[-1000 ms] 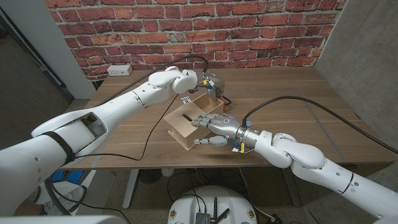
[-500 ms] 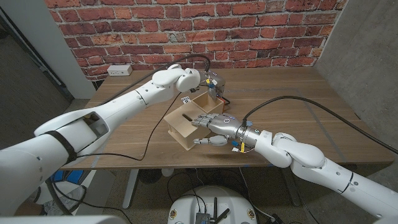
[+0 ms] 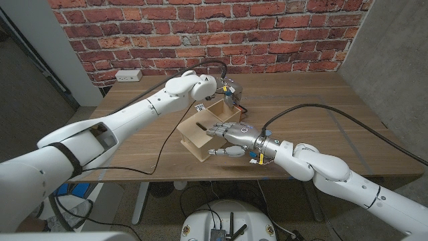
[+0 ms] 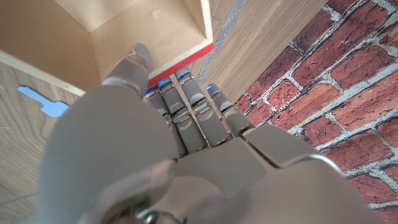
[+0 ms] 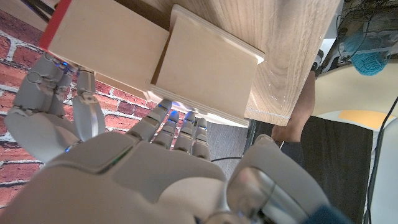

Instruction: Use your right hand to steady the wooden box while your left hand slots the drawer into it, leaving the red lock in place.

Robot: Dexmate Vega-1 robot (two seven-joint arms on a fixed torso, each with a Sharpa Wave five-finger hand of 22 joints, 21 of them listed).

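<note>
The wooden box (image 3: 202, 136) sat near the middle of the wooden counter (image 3: 348, 114), toward its front edge, turned at an angle with one corner pointing at the robot. A slot was cut in its top face. The drawer (image 3: 218, 111) stood partly out of the box's far end, open side up and its inside bare, as the left wrist view showed (image 4: 143, 25). In the right wrist view the box (image 5: 208, 68) and the drawer (image 5: 106, 46) lay end to end as two pale plywood blocks.

The right robot hand (image 3: 231, 137) was held open at the box's right side, its fingers (image 3: 217, 128) spread over the top face and the thumb low against the side panel. The left robot hand (image 3: 224, 90) was at the drawer's far end; from the left wrist view its fingers (image 4: 186, 102) reached to the drawer's end wall, but whether they gripped it or only pressed on it could not be told.

The red lock (image 4: 181, 64) showed as a thin red strip along the drawer's end edge, just ahead of the left fingertips, and as a red corner in the right wrist view (image 5: 59, 18).

A white power strip (image 3: 127, 75) lay at the counter's far left corner, well apart from the box.
</note>
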